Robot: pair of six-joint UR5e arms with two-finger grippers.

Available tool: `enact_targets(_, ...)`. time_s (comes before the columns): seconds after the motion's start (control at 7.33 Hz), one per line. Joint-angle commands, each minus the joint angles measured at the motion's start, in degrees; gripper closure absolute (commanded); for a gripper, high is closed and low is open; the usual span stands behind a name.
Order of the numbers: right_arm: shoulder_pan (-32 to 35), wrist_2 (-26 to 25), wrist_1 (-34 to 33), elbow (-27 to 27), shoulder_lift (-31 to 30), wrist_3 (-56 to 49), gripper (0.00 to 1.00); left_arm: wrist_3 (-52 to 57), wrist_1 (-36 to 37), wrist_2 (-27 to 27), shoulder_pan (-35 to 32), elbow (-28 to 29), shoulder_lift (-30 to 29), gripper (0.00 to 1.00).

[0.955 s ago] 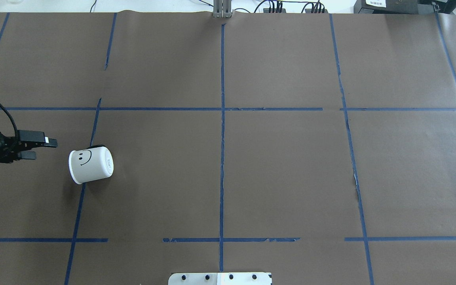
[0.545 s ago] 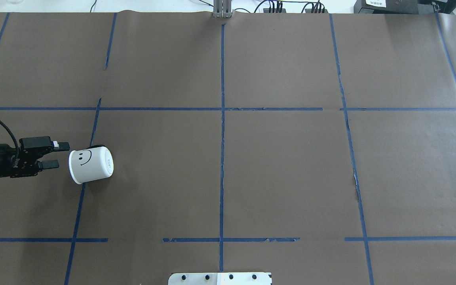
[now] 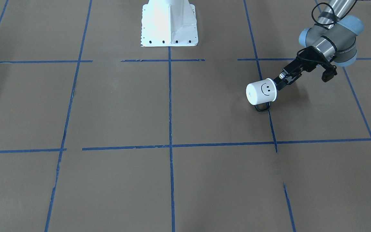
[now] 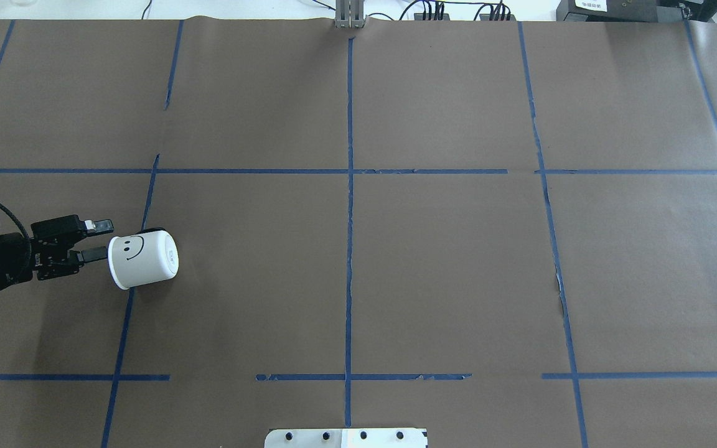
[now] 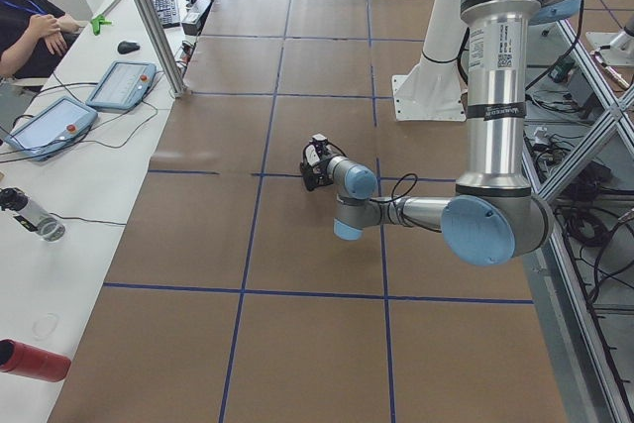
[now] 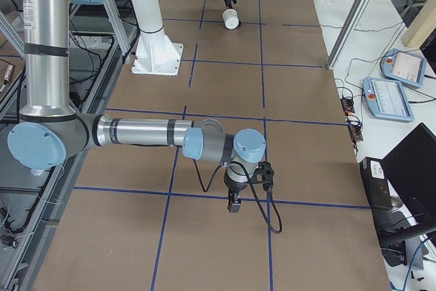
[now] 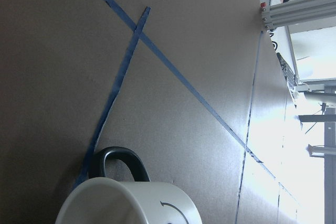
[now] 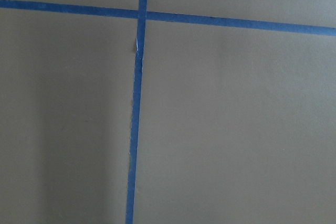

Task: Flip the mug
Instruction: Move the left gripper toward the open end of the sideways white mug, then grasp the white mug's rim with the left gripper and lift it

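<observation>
Located mug on its side at middle left of overhead view, long axis along frame width, open mouth facing left gripper immediately to its left, jaws parted at rim, nothing clamped.

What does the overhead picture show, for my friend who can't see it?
A white smiley-face mug lies on its side on a brown table crossed by blue tape. The left arm's open tool is at its rim.
</observation>
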Motion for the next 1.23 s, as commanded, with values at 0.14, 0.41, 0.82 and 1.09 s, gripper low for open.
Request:
enact_targets(0.14,0.00,0.00,0.00,0.00,0.00,0.00,0.00,-0.65,-5.22,0.53,2.21,4.58,-2.88,0.00)
enact_targets(0.41,0.00,0.00,0.00,0.00,0.00,0.00,0.00,-0.57,-5.66,0.79,2.39,4.58,-3.14,0.38)
enact_targets(0.82,0.00,0.00,0.00,0.00,0.00,0.00,0.00,-0.57,-6.80,-0.35,2.39,3.27,-4.36,1.00)
enact_targets(1.09,0.00,0.00,0.00,0.00,0.00,0.00,0.00,-3.54,-6.80,-0.44,2.31,3.18,-6.39,1.00)
